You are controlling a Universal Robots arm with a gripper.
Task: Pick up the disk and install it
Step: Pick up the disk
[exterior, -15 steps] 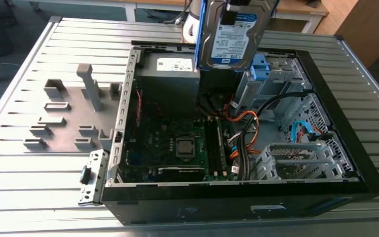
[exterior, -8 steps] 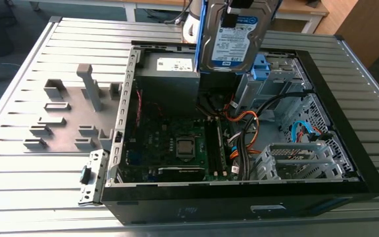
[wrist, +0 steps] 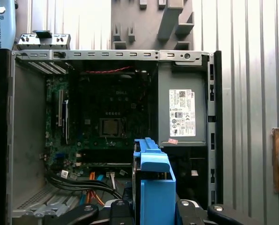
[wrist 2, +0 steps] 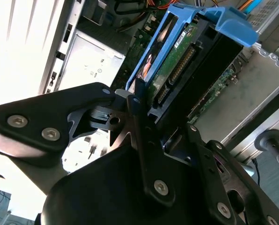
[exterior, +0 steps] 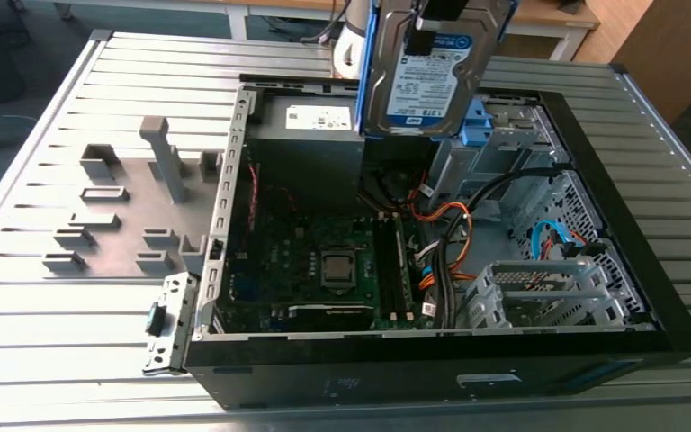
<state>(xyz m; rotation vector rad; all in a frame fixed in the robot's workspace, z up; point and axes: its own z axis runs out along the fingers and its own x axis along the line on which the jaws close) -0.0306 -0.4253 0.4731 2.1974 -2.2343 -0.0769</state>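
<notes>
Exterior view: the computer case (exterior: 442,371) is lying open on the slatted table (exterior: 33,297). It's holding the motherboard (exterior: 309,256) across its floor and the grey power supply (exterior: 309,135) at the far end. Orange and black cables (exterior: 442,229) are running toward the exterior view's right, and a metal drive cage (exterior: 550,288) is sitting in the near right corner. The disk (exterior: 424,85) is hanging upright above the far end of the case, label facing the camera, blue carrier around its edges, clear of the chassis. The gripper (exterior: 432,27) is gripping it from above by the top end.

Second wrist view: the fingers (wrist 2: 138,122) are clamping the disk (wrist 2: 177,70) across its flat faces. Its circuit-board side is showing, and the carrier's blue tab is sitting at the end away from the gripper. The open case is lying beyond it.

First wrist view: the disk (wrist: 151,187) is sitting edge-on between the fingers, over the case interior. The motherboard and stickered power supply are showing beyond it.
</notes>
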